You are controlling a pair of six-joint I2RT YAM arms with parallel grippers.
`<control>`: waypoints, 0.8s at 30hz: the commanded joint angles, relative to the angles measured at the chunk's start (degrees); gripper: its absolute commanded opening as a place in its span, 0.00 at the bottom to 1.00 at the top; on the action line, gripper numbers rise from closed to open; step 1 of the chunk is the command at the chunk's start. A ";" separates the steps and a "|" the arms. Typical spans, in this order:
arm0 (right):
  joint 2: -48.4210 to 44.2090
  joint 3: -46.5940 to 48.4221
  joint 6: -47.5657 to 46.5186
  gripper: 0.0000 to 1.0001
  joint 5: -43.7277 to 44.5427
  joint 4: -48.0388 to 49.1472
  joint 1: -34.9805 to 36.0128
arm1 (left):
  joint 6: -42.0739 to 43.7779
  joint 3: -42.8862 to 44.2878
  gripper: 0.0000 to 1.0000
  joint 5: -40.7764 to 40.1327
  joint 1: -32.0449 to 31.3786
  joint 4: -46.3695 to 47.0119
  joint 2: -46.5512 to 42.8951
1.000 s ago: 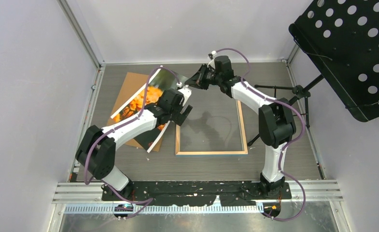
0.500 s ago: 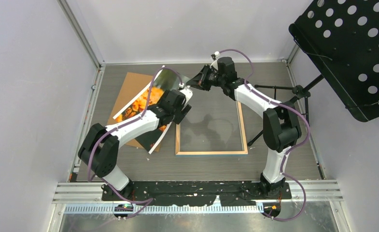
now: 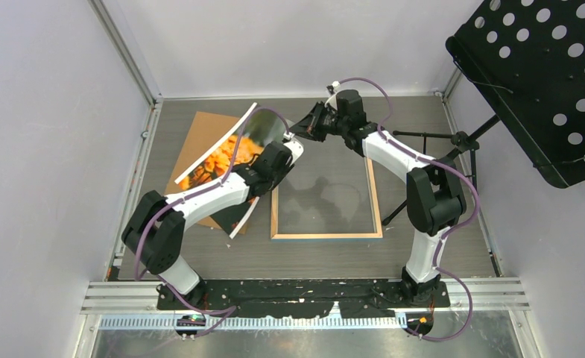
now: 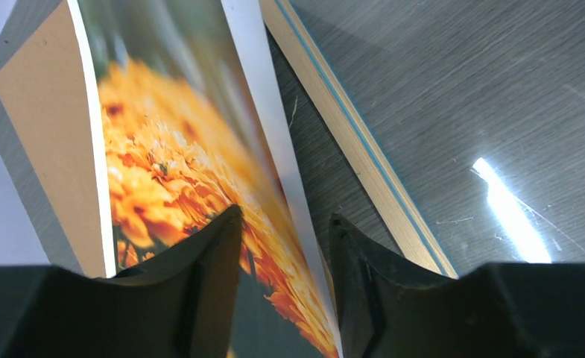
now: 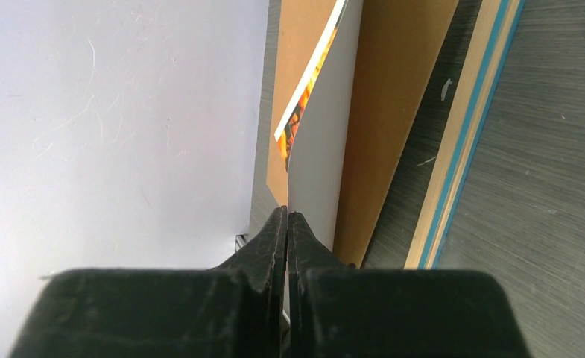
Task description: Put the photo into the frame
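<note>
Photo (image 3: 226, 153) is up off the table (image 3: 423, 119), bowed into an arch over the brown backing board (image 3: 197, 133), just left of the frame (image 3: 326, 236). Its far corner is raised. Its near end drops toward the board, though I cannot tell whether it touches.

The right gripper (image 5: 287, 224) is pinched tight on that far corner, and its own camera shows the print's white back running straight into the closed fingers. The left gripper (image 4: 285, 216) has its jaws spread. The photo's white edge strip runs through the gap, and nothing there looks clamped.

By the way it curves, I'd judge the sheet light, thin and floppy. The glossy face is probably slick and would likely crease or smudge. The white edge strips look like the safest places to hold it, at two points set well apart so the middle doesn't sag or fold. With only one corner gripped, it could swing or buckle.

The frame lies flat with its light wood back upward and a sliver of blue along its side. Its opening holds only the clear pane, with grey table showing through and a glare of light on it. Neither print nor board is in it yet.
</note>
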 commanded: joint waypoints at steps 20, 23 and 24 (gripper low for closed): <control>-6.04 -0.73 -0.80 0.40 1.34 2.91 -1.11 | 3.26 2.56 0.00 -4.23 -1.18 0.33 -0.83; -6.71 0.27 -2.94 0.65 2.08 0.90 -1.11 | 3.38 3.22 0.00 -3.21 -1.18 -0.38 -2.26; -6.89 0.59 -4.18 0.77 2.62 0.36 -1.11 | 3.40 3.53 0.00 -2.74 -1.18 -0.76 -2.84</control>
